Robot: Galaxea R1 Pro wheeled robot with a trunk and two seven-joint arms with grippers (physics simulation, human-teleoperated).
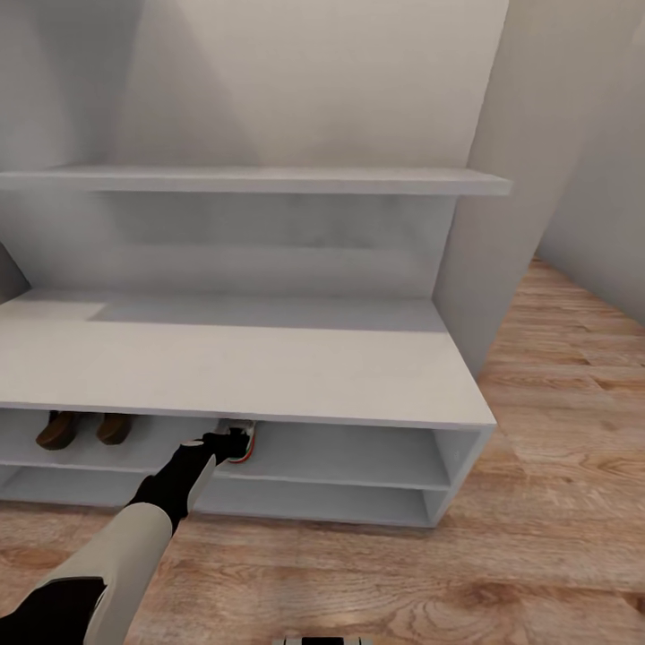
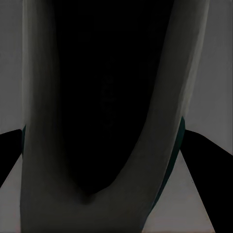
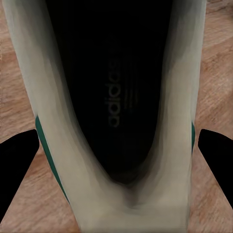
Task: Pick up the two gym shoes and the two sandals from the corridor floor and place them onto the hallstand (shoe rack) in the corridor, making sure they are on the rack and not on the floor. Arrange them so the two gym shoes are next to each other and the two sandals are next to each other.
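The pale hallstand (image 1: 269,372) fills the head view. Two brown sandals (image 1: 58,430) (image 1: 114,428) stand side by side at the left of its upper open shelf. My left arm reaches into that same shelf, and my left gripper (image 1: 231,442) is shut on a white gym shoe (image 1: 244,441) with red accents. The left wrist view looks into this shoe's dark inside (image 2: 107,97), with black fingers (image 2: 9,150) on both sides. In the right wrist view, my right gripper (image 3: 118,133) is shut on the other gym shoe (image 3: 170,145), white with green stripes, above the corridor floor (image 3: 14,77).
A floating shelf (image 1: 260,179) hangs above the bench top. The lower open shelf (image 1: 313,502) holds nothing in view. A white wall (image 1: 502,224) closes the stand's right end. Wood plank floor (image 1: 555,448) stretches in front and to the right.
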